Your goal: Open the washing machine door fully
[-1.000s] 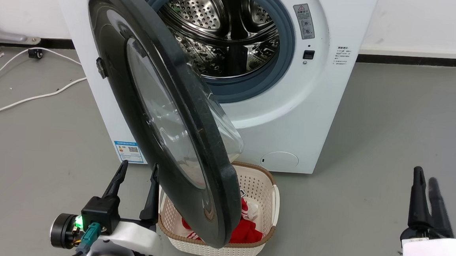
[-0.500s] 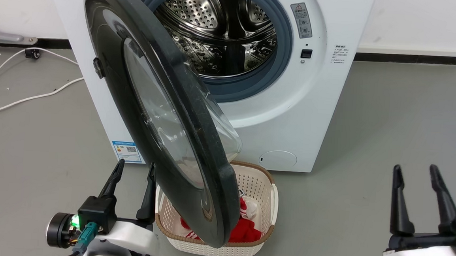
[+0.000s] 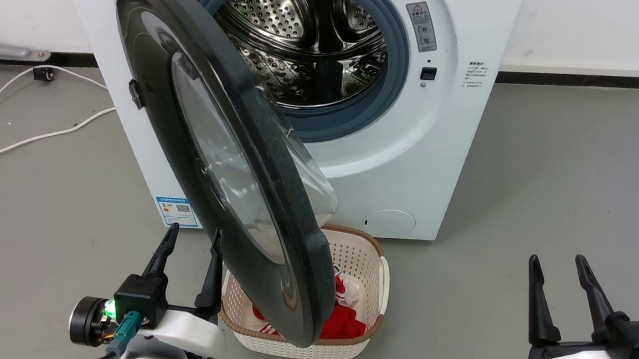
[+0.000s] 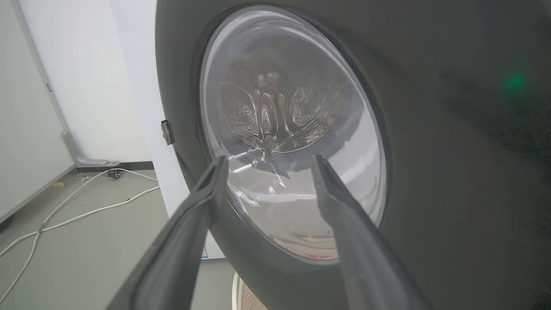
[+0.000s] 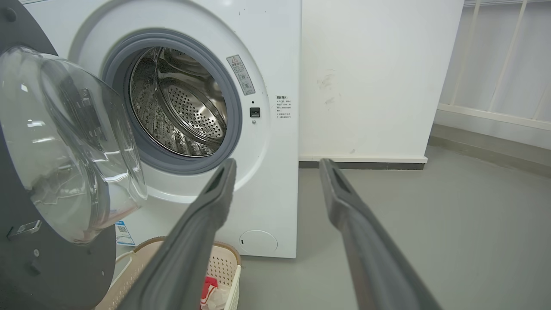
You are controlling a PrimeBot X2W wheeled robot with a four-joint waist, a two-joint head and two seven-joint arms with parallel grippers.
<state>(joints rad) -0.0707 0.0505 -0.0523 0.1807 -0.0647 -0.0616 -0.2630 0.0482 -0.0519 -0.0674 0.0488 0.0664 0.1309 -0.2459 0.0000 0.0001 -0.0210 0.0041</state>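
Note:
The white washing machine [image 3: 443, 154] stands ahead with its steel drum [image 3: 306, 40] exposed. The washing machine door [image 3: 244, 141], a glossy black disc with a clear glass bowl, hangs from hinges on the left, swung roughly halfway out with its rim edge towards me. My left gripper [image 3: 194, 233] is open, just left of the door's lower rim, on its outer side. In the left wrist view, the left gripper [image 4: 270, 159] points at the door [image 4: 430, 129] from close by, apart from it. My right gripper [image 3: 555, 258] is open at the lower right, well clear. The right wrist view has the right gripper [image 5: 279, 162] facing the washing machine [image 5: 275, 64].
A cream laundry basket [image 3: 357, 248] with red and white cloth sits on the floor under the door's lower edge, right of my left gripper. White cables [image 3: 33, 140] trail over the grey floor at left. A white wall [image 5: 374, 77] runs behind the machine.
My right gripper has turned so its two fingers show apart, and it has moved left and lower in the head view. The door and left gripper stand much as before.

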